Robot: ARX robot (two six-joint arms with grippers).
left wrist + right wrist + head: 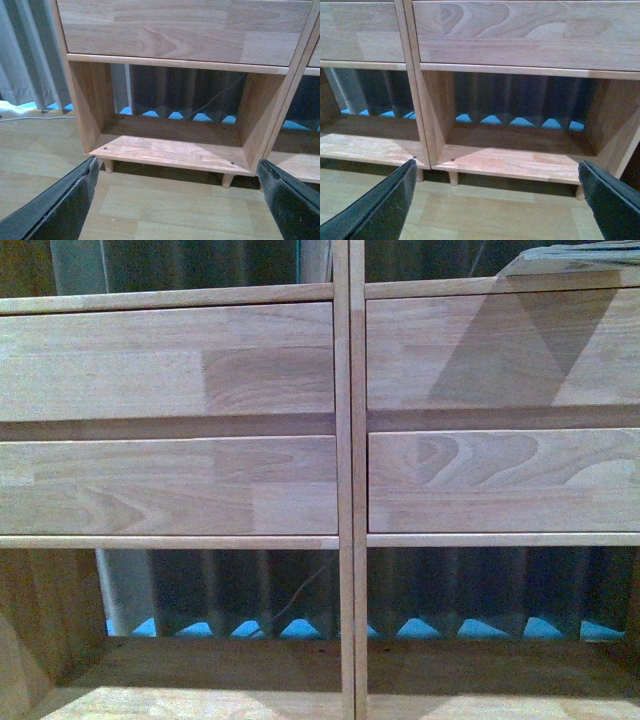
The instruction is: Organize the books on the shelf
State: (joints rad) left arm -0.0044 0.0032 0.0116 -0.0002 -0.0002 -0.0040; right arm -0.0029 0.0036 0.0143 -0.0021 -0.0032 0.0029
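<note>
The shelf (345, 490) is light-brown wood; its drawer fronts (170, 360) show paler and darker blocks with swirling grain. Behind, a grey curtain (30, 55) meets a bright blue strip (520, 121). The floor (165, 205) is pale wood-patterned; the fingers (60, 207) are black.

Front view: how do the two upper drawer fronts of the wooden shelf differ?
The upper-left light-brown wooden drawer front is evenly lit and has one darker block right of centre. The upper-right light-brown wooden drawer front is crossed by a dark triangular shadow, with no such block. Both are plain and handleless.
</note>
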